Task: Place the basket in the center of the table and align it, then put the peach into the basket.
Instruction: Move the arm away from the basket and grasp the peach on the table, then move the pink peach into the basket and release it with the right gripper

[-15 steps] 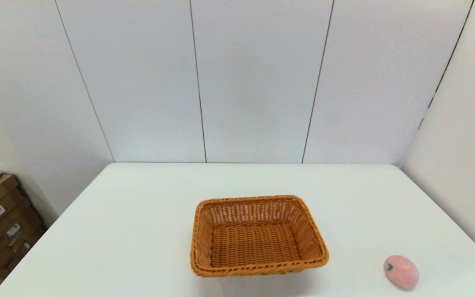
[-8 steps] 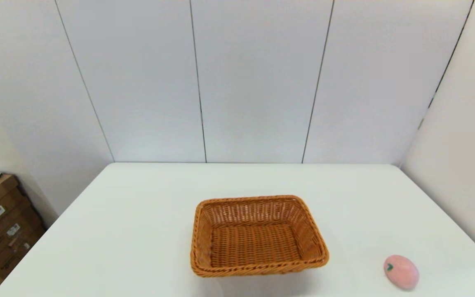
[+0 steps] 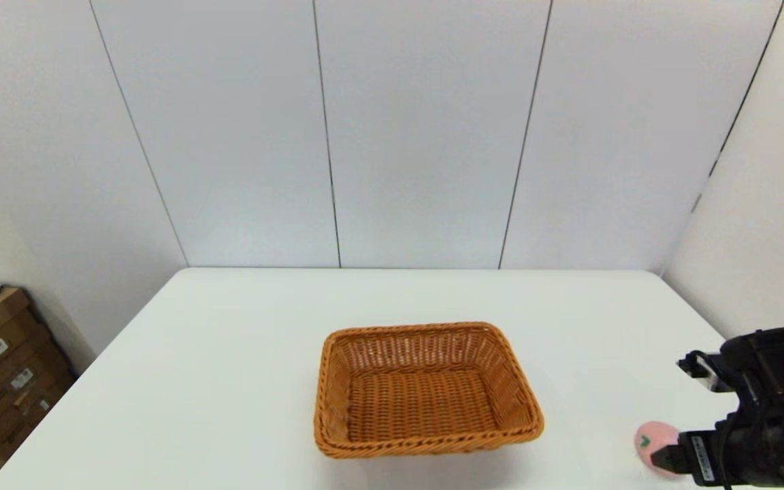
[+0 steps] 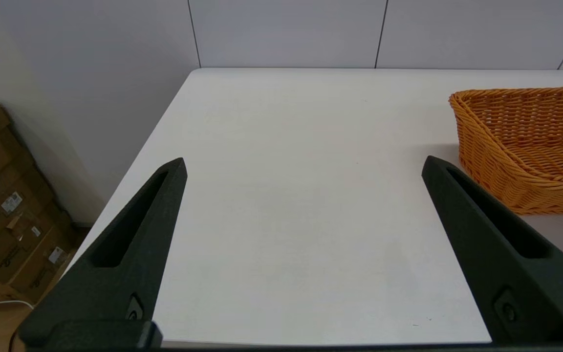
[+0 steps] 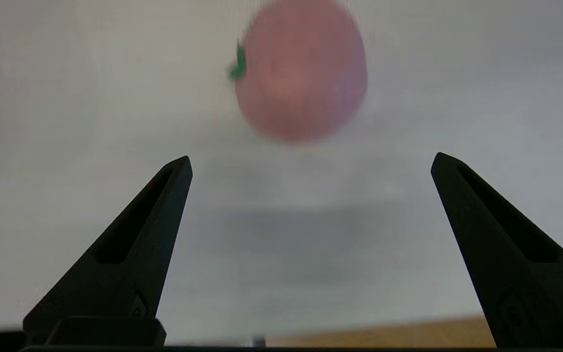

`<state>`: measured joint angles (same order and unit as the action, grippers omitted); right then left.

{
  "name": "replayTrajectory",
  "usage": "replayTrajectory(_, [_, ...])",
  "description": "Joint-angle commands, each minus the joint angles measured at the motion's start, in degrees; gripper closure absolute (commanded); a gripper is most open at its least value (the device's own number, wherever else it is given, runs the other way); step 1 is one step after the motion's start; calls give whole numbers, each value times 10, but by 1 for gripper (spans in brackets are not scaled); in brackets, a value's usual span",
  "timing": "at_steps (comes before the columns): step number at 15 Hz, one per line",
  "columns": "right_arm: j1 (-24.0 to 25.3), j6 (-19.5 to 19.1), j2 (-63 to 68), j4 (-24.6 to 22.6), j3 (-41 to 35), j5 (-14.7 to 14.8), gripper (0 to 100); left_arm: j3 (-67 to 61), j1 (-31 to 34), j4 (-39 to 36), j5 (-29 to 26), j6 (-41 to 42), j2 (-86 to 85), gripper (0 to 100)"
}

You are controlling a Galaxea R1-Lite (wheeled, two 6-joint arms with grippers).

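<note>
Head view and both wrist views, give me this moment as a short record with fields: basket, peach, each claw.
basket: empty, upright, about mid-table
peach: on the table, right of the basket, apart from it, partly hidden by the right arm
right claw: open, above the table, peach just beyond its fingertips, not gripped
left claw: open, holding nothing, over bare table left of the basket

Table (image 3: 229, 381) with basket (image 3: 426, 388), peach (image 3: 652, 439)

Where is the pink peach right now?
The peach lies on the white table near its front right corner, right of the basket, just ahead of the open right pincer.
</note>
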<state>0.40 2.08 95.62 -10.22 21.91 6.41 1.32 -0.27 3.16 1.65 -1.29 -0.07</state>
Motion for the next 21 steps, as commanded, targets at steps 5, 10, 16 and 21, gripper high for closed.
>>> replayTrajectory(5, [-1, 13, 55, -61, -10, -16, 100, 0, 0, 0, 0, -1, 0, 0])
replayTrajectory(10, [-1, 13, 59, -67, -15, -20, 100, 0, 0, -1, 0, -3, 0, 0])
replayTrajectory(16, [-3, 16, 72, -82, -20, -21, 100, -1, 0, -1, -1, -5, 0, 0])
replayTrajectory(21, [0, 16, 1, -198, -46, -40, 100, -1, 0, -1, -1, -4, 0, 0])
